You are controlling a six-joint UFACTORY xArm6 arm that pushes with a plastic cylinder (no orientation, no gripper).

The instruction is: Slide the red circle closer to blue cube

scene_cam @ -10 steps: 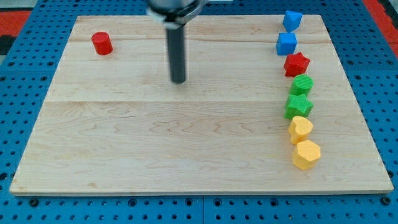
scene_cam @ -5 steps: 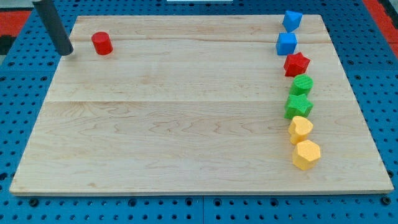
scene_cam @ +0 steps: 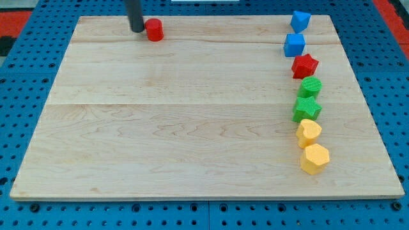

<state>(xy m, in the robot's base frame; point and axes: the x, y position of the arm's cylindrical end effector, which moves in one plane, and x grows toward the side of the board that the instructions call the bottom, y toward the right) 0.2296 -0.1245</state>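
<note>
The red circle, a short red cylinder, sits near the view's top edge of the wooden board, left of centre. My tip stands right against its left side. The blue cube lies far to the right, near the board's right edge, second from the top in a column of blocks. A wide stretch of bare board separates the red circle from the blue cube.
The right-hand column holds another blue block at the top, then below the cube a red star, two green blocks and two yellow blocks. The wooden board lies on a blue pegboard.
My tip swung from the board's middle to the far left, then came in behind the red circle and pushed it rightwards and a little towards the view's top.
</note>
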